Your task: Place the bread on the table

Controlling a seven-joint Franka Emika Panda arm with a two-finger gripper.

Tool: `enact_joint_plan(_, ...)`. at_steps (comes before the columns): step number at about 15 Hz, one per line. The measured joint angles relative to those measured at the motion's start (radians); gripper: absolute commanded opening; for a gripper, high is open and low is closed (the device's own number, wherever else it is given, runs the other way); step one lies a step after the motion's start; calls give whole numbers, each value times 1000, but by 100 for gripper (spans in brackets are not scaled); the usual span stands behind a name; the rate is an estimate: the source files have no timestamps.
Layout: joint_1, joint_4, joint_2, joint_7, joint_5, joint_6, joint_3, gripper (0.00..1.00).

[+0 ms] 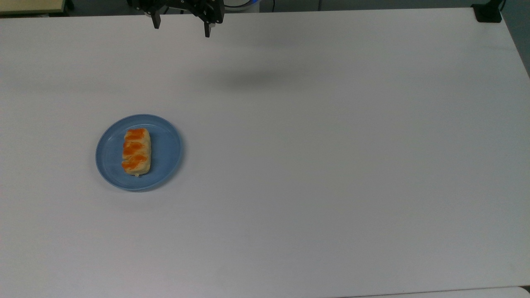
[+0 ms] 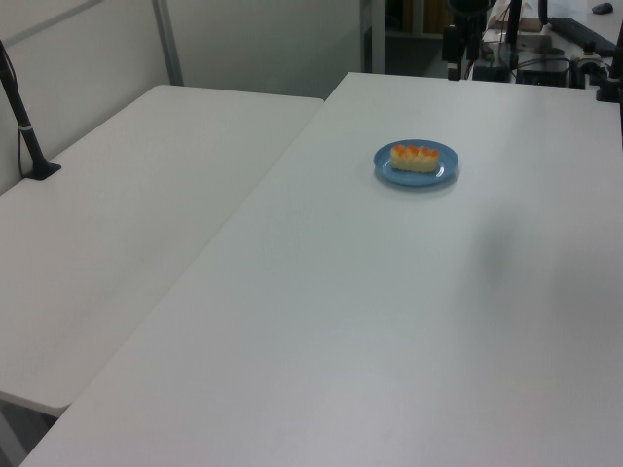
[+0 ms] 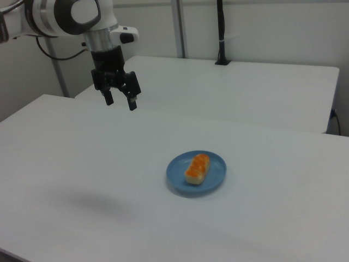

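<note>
- A large plain white counter (image 1: 314, 165) carries a round blue plate (image 1: 165, 145), which sits toward the top view's left.
- A small oblong bread roll (image 1: 136, 151), pale tan with bright orange glazed patches on top, lies on the plate, near its middle. It is much smaller than the plate and lies wholly within the rim.
- In the top view the roll's long axis runs up and down the frame.
- In the right view the plate (image 3: 214, 176) and the roll (image 3: 197, 168) sit right of centre on the near counter.
- In the left view the plate (image 2: 443, 171) and the roll (image 2: 416, 157) lie toward the far end of the counter.
- The robot's black two-finger tool (image 1: 181, 27) hangs in the air above the counter's far edge at the top of the top view, well apart from the plate.
- In the right view the tool (image 3: 120, 101) points downward from a white and grey arm (image 3: 71, 16) at the upper left of the right view. Its two fingers stand clearly apart, open, with nothing between them.
- A soft grey shadow (image 1: 252, 78) falls on the bare counter below the tool.
- A second white table (image 3: 245, 87) stands behind the counter in the right view, with a black pole (image 3: 220, 33) rising from its far edge.
</note>
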Motion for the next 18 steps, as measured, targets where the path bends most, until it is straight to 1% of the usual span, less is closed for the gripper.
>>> enact_joint_plan(16,-2,0,1,-10,0,0,-2,100)
enact_joint_plan(18,-2,-1,7,-30,0,0,-2,100)
